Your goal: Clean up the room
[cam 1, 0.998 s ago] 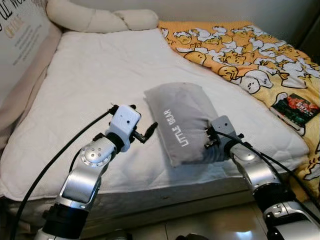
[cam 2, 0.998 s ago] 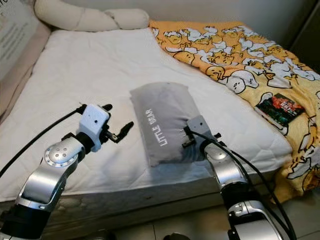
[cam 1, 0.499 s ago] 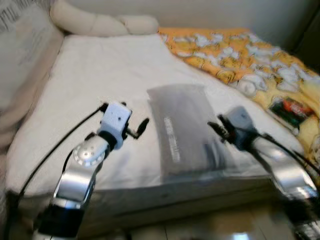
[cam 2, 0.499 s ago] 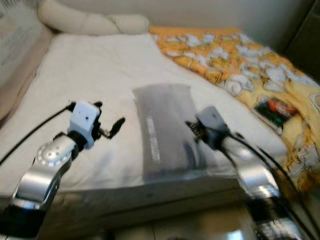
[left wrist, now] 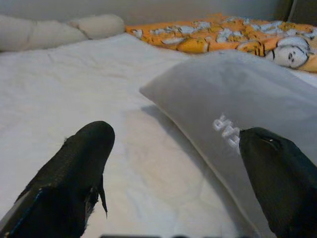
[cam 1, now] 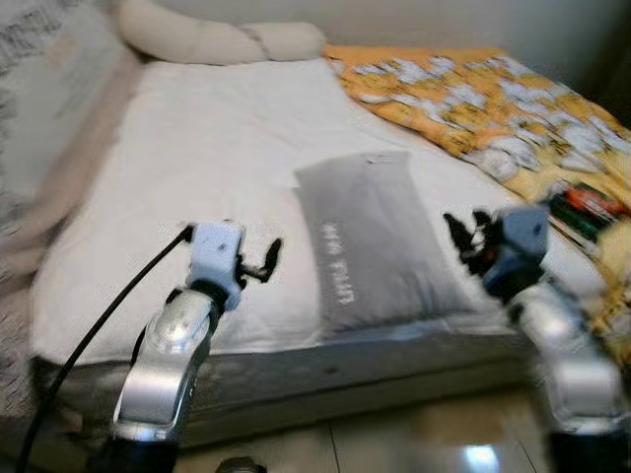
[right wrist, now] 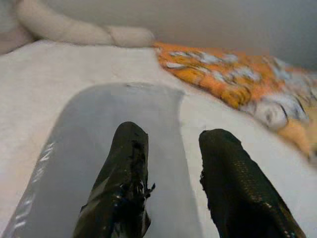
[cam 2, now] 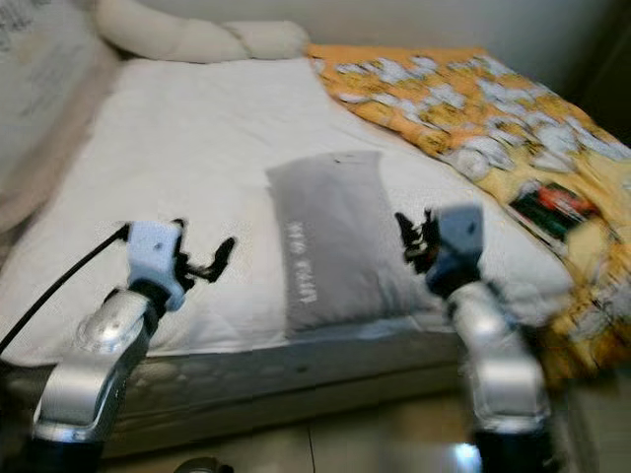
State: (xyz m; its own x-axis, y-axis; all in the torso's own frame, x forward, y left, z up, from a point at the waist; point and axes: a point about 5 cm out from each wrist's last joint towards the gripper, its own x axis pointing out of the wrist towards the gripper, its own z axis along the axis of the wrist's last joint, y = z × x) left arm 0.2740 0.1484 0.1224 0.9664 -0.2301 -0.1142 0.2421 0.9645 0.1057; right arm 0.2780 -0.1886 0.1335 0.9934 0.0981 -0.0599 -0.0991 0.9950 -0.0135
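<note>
Released from the right tool (cam 1: 461,239), the grey pillow (cam 1: 380,239) now lies flat on the white mattress (cam 1: 197,148); a second ago that tool was pressed into the pillow's near right corner, and now it hovers off the pillow's right edge, just beside it. Both head views are blurred and the whole scene has shifted, so the camera itself has moved.

The pillow rests lengthwise near the foot edge of the bed, white lettering running along its left side. In the right wrist view the two black fingers (right wrist: 121,188) stand apart with a clear gap, pointing over the pillow's grey surface and gripping nothing. The left tool (cam 1: 262,264) sits over the bare mattress just left of the pillow, apart from it; in the left wrist view its fingers (left wrist: 74,178) are spread wide, with the pillow's lettered edge close to the right-hand fingertip and nothing between them.

Around it: an orange blanket (cam 1: 473,94) printed with white cartoon figures covers the right side of the bed, and a small dark packet (cam 1: 592,202) with red on it lies on that blanket, to the right of the right tool. A long cream bolster (cam 1: 212,39) lies across the head of the bed. Nothing lies between either tool and the pillow.
</note>
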